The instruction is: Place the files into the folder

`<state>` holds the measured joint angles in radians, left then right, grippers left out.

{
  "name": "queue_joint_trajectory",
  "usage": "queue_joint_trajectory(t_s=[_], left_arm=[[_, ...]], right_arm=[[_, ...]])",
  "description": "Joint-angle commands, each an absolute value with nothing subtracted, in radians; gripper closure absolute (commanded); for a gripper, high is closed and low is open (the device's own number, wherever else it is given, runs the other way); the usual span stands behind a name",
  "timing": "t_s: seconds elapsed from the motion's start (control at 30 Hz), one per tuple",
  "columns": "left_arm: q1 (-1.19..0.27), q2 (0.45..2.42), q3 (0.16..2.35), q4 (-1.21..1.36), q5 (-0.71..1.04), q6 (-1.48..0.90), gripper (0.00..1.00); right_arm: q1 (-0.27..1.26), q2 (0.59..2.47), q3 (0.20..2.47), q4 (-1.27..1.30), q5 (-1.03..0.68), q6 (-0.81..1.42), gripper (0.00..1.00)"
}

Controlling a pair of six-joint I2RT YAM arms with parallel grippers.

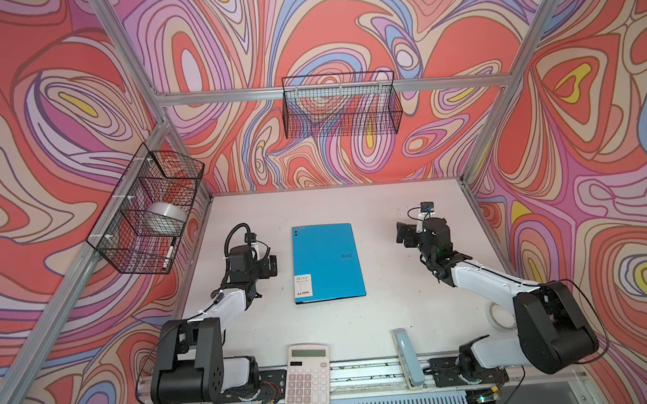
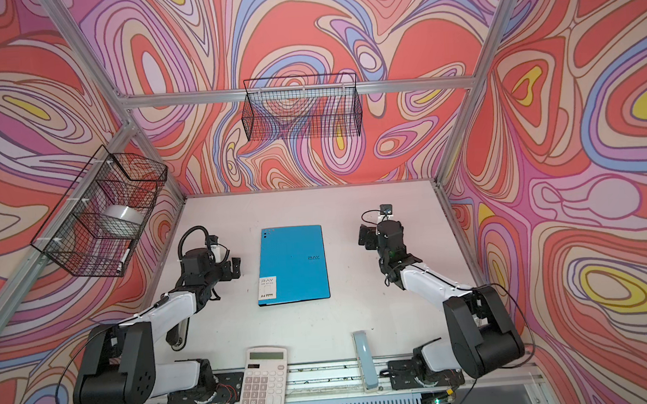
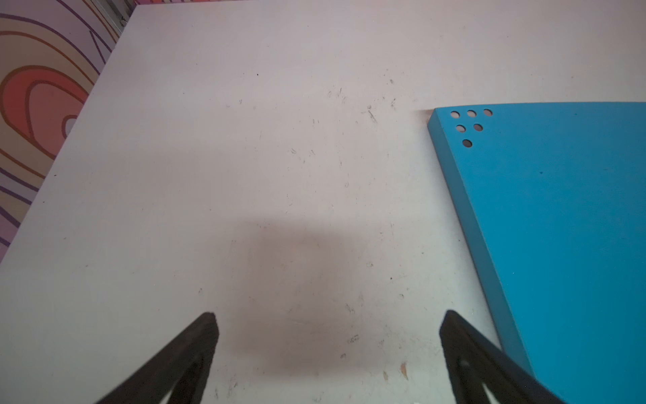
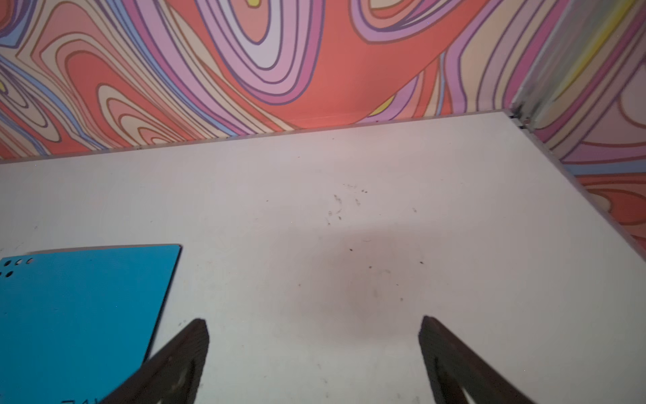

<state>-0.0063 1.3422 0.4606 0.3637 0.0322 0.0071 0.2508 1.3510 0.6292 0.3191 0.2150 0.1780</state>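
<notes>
Swirl-patterned walls [image 1: 342, 28] enclose a scuffed white table [image 1: 372, 207] bearing the folder [image 1: 327, 262].

From here I count one blue folder [image 1: 327, 262], one white calculator [image 1: 308, 375], one pale blue stapler [image 1: 408, 359], two black wire baskets [image 1: 341, 107] [image 1: 149, 209], two rolls of tape [image 1: 163, 216] [image 1: 500, 315], one marker pen [image 1: 169, 254], two robot arms [image 1: 230, 303] [image 1: 488, 281] and two grippers [image 3: 328, 318] [image 4: 314, 321]

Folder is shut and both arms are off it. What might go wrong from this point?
No sheets show anywhere; the closed folder hides whether they sit fully inside. The open left tool hangs close beside the folder's spine edge, so a careless retreat might nudge it.
</notes>
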Motion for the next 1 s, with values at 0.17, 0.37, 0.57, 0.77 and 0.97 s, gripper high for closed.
queue_joint_trajectory(t_s=[0.17,0.37,0.57,0.77,0.97], left_arm=[[0.000,1.374,0.333,0.809,0.027,-0.009,0.00],[0.000,1.558,0.199,1.251,0.006,-0.013,0.00],[0.000,1.536,0.244,1.143,-0.022,-0.020,0.00],[0.000,1.531,0.356,0.917,-0.022,-0.022,0.00],[0.000,1.539,0.376,0.881,-0.014,-0.021,0.00]], right_arm=[[0.152,1.159,0.375,0.505,0.158,0.067,0.01],[0.094,1.124,0.233,0.691,0.191,0.050,0.02],[0.005,1.401,0.211,1.062,0.098,0.097,0.01],[-0.035,1.610,0.320,1.130,0.006,0.066,0.02],[-0.046,1.715,0.444,1.004,-0.030,0.064,0.02]])
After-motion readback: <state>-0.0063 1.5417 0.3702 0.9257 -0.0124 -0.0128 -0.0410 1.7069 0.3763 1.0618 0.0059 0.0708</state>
